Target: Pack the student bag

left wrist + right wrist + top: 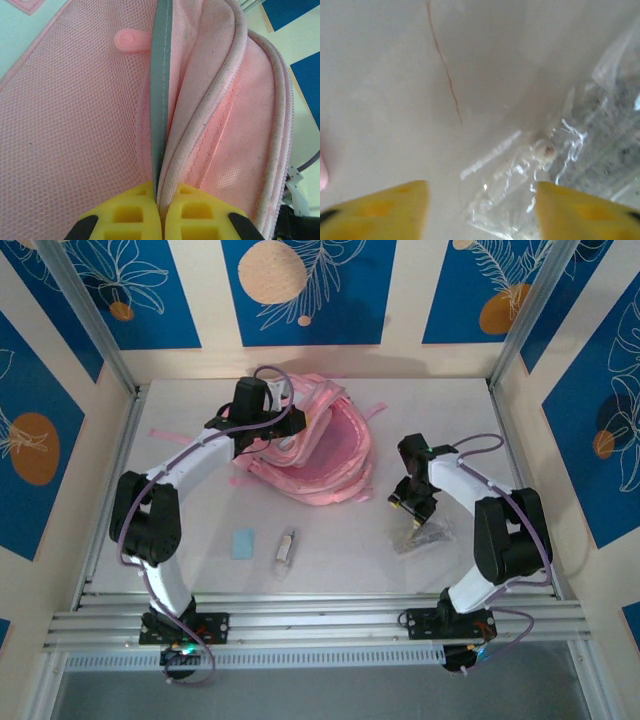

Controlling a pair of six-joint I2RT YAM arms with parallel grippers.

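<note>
Currently left end effector clamps bag rim, arm reaching far; right end effector spread over wrapper, open counter leftward.

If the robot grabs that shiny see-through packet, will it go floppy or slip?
Probably floppy: the clear packet looks thin and crinkled, so it should sag. Its glossy film may well slip in the right gripper. It likely weighs little, being mostly wrinkled film.

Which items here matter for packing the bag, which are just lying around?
In play: large soft pink fabric backpack, its edge pinched in the left jaws; crumpled clear plastic packet, under the open right jaws.
Lying about, probably to pack later: flat pale blue rectangle; small whitish oblong item.
</note>
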